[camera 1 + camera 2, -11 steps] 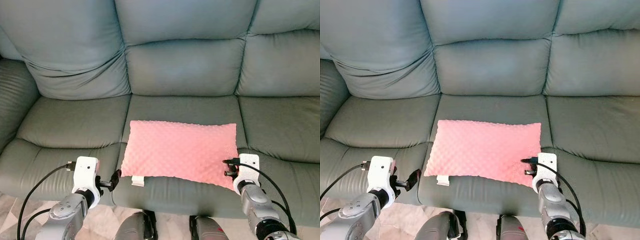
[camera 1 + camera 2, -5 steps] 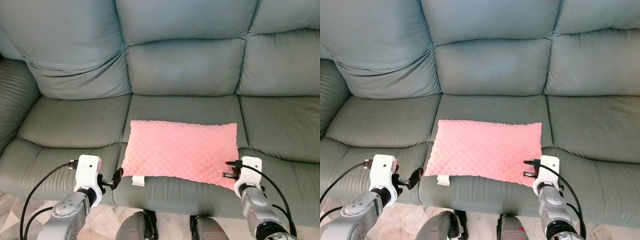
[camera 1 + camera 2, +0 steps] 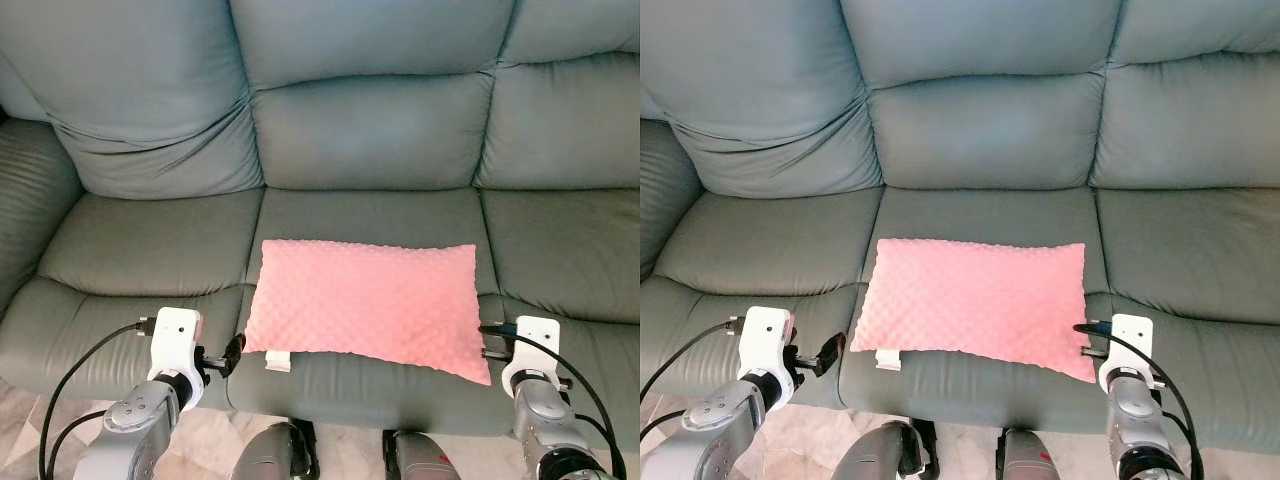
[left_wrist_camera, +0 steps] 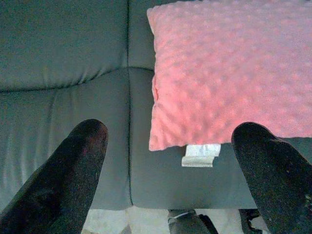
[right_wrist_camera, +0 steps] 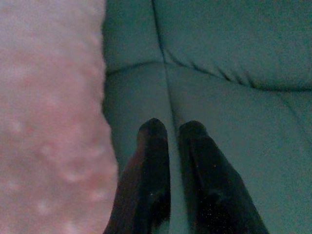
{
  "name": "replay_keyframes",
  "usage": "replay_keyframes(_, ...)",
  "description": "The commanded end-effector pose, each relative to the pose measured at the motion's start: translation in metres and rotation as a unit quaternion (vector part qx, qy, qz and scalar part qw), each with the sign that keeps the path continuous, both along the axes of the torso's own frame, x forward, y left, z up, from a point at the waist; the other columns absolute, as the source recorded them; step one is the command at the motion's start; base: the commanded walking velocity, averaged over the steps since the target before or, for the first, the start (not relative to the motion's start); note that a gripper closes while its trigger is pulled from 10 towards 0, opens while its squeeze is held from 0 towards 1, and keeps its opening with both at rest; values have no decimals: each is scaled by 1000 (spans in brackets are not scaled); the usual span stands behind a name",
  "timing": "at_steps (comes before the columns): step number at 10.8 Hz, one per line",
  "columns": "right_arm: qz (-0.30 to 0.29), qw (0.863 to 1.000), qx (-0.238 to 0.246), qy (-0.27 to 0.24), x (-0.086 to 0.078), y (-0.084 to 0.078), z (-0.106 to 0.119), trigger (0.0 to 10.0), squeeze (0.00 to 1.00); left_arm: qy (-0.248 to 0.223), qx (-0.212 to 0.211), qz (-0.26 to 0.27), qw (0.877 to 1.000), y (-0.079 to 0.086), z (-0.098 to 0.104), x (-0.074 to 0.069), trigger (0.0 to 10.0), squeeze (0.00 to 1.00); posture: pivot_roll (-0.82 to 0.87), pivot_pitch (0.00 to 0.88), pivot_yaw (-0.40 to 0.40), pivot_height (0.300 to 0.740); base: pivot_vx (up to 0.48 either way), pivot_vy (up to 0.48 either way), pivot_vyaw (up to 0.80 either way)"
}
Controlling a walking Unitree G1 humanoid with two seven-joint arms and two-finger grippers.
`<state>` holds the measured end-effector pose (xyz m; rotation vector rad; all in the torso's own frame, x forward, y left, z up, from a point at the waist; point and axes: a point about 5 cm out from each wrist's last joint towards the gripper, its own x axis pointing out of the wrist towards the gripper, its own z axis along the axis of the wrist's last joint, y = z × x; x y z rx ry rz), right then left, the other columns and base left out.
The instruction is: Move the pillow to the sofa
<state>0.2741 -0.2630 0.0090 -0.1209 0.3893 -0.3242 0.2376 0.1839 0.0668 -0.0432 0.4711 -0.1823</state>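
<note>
A pink dotted pillow (image 3: 365, 305) lies flat on the middle seat of the grey-green sofa (image 3: 370, 130), with a white label (image 3: 277, 361) at its front left corner. My left gripper (image 4: 170, 132) is open, high above the seat's front edge just left of that corner, and its black fingers (image 4: 85, 146) are spread wide with nothing between them. My right gripper (image 5: 173, 126) is shut on nothing. It is over the seat just right of the pillow's right edge, apart from it. The white right wrist mount (image 3: 533, 345) sits beside the front right corner.
The sofa's left seat (image 3: 140, 250) and right seat (image 3: 560, 250) are bare, with tall back cushions behind. A strip of light floor (image 3: 215, 440) runs below the seat front, where my dark legs (image 3: 280, 455) stand.
My right gripper has moved to the right, off the pillow's front right corner, which now lies uncovered. The left arm has barely shifted. The pillow has stayed put.
</note>
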Motion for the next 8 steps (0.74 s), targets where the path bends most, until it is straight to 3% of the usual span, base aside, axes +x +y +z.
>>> replay_keyframes(1, 5, 1000, -13, 2, -6, 5, -6, 10000, 1000, 14, 11, 15, 1000, 8, -6, -4, 10000, 0, -10, 278, 158, 740, 0, 0, 0)
replay_keyframes(5, 23, 993, -63, -92, -3, 19, 18, 10000, 1000, -5, 1, 16, 1000, 2, -7, 14, 10000, 0, -66, 208, 146, 740, 0, 0, 0)
replay_keyframes(6, 34, 990, -52, -128, 3, 30, 31, 10000, 1000, -16, -5, 15, 1000, -3, -6, 27, 10000, 0, -91, 179, 138, 740, 0, 0, 0)
replay_keyframes(8, 56, 985, -28, -163, 9, 50, 50, 10000, 1000, -30, -12, 24, 999, -5, -5, 39, 10000, 0, -117, 135, 119, 740, 0, 0, 0)
